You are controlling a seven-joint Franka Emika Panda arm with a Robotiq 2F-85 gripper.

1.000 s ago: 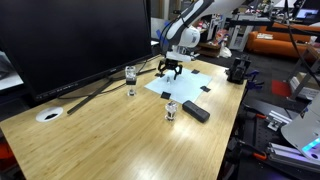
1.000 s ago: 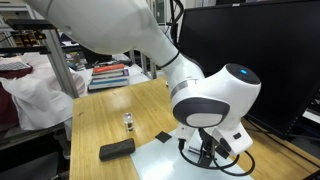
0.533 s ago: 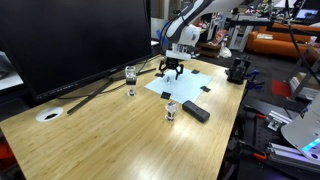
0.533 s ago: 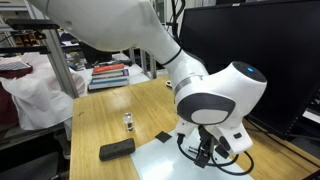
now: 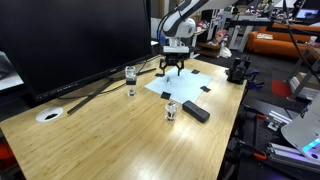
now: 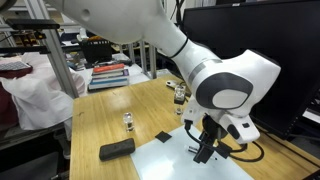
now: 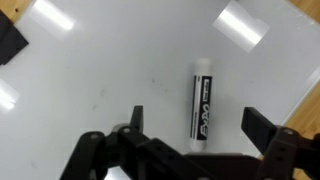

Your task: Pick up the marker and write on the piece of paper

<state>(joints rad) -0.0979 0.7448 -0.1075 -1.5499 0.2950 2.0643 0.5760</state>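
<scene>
The piece of paper (image 7: 110,70) lies flat on the wooden table and shows in both exterior views (image 5: 192,82) (image 6: 185,160); it has a black patch (image 7: 10,40) at a corner. The marker (image 7: 203,105), white with a black label, lies on the sheet. My gripper (image 7: 198,125) hangs just above it, open, one finger on each side of the marker's near end without touching it. In the exterior views the gripper (image 5: 173,67) (image 6: 205,150) points down over the paper and the marker.
Two small glass jars (image 5: 130,77) (image 5: 171,110) stand beside the paper, and a black block (image 5: 196,112) lies near its front corner. A white disc (image 5: 48,115) sits far off. A large dark monitor (image 5: 70,40) and its cable border the table's back.
The wrist has turned above the paper, so the fingers now line up differently over the sheet. The jaws have stayed open and nothing on the table has moved.
</scene>
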